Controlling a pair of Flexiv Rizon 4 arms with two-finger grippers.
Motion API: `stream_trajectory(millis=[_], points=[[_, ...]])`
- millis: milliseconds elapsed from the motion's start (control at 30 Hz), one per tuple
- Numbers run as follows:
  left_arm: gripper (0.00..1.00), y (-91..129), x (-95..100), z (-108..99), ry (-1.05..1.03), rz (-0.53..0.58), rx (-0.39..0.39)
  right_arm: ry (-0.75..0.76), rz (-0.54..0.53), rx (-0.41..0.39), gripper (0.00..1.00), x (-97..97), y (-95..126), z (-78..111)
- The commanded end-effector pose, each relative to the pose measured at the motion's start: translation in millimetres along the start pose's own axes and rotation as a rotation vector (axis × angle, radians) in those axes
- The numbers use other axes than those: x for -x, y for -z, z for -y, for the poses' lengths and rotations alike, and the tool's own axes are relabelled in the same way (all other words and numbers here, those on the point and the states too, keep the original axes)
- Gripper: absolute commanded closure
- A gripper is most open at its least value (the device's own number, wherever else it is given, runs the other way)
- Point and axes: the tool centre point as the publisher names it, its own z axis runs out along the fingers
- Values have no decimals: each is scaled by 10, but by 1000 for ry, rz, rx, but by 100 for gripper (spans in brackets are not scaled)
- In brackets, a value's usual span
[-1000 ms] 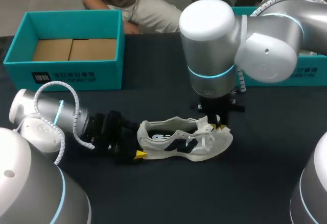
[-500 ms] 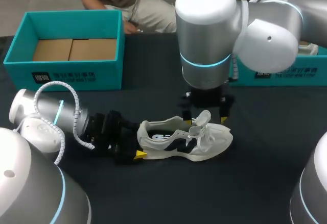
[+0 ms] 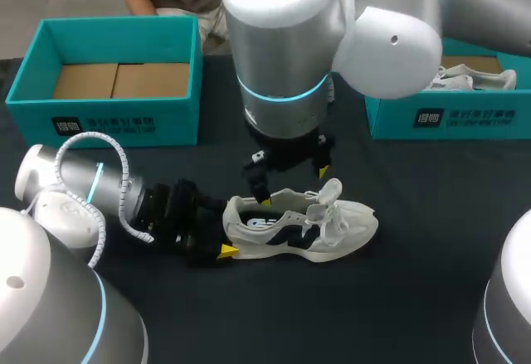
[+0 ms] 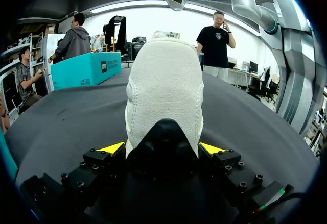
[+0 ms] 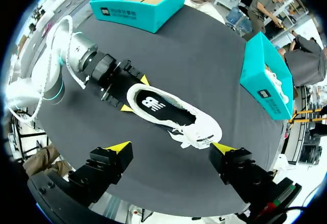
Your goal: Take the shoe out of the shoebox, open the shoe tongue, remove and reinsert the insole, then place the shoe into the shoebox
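A white shoe with navy side marks [image 3: 299, 227] lies on its sole on the black table, toe to the right. Its tongue and laces [image 3: 328, 202] stand pulled up. My left gripper [image 3: 217, 235] is at the heel. In the left wrist view the heel [image 4: 163, 89] sits between the yellow fingertips [image 4: 111, 148], touched from both sides. My right gripper [image 3: 292, 186] hangs open well above the shoe's opening. From the right wrist view the insole [image 5: 158, 106] shows inside the shoe [image 5: 196, 127], ahead of the spread right gripper [image 5: 171, 147].
A teal shoebox [image 3: 104, 111] with a cardboard bottom stands at the back left. A second teal box [image 3: 448, 119] at the back right holds another white shoe [image 3: 465, 78]. My right arm's big elbow [image 3: 282, 41] hangs over the table's middle.
My right gripper has let go of the tongue near the toe, opened wide, risen and swung left over the shoe's opening. The left gripper and shoe kept still.
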Motion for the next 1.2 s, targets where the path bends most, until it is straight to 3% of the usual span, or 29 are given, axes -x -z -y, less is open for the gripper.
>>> stream_trajectory(millis=[33, 300, 367, 433, 567, 633, 700, 733, 767, 1200], points=[[100, -37, -9, -40, 1, -1, 3, 552, -77, 50, 0, -32, -22, -44], [100, -37, -9, -40, 1, -1, 3, 552, -77, 50, 0, -32, -22, -44], [100, -37, -9, -40, 1, -1, 3, 669, -95, 63, 0, -57, -41, -117], [100, -37, -9, -40, 1, -1, 3, 823, -170, 140, 0, -65, -81, -165], [100, -37, -9, -40, 1, -1, 3, 983, -254, 160, 0, -28, -174, -197], [100, -37, -9, -40, 1, -1, 3, 1143, -307, 165, 0, -54, -210, -224], [100, -37, -9, -40, 1, -1, 3, 1176, -318, 114, 0, -38, -251, -221], [100, -37, -9, -40, 1, -1, 3, 1132, -305, 86, 0, -29, -258, -216], [100, -37, -9, -40, 1, -1, 3, 995, -309, 85, 0, 41, -266, -194], [100, -37, -9, -40, 1, -1, 3, 995, -309, 85, 0, 41, -266, -194]])
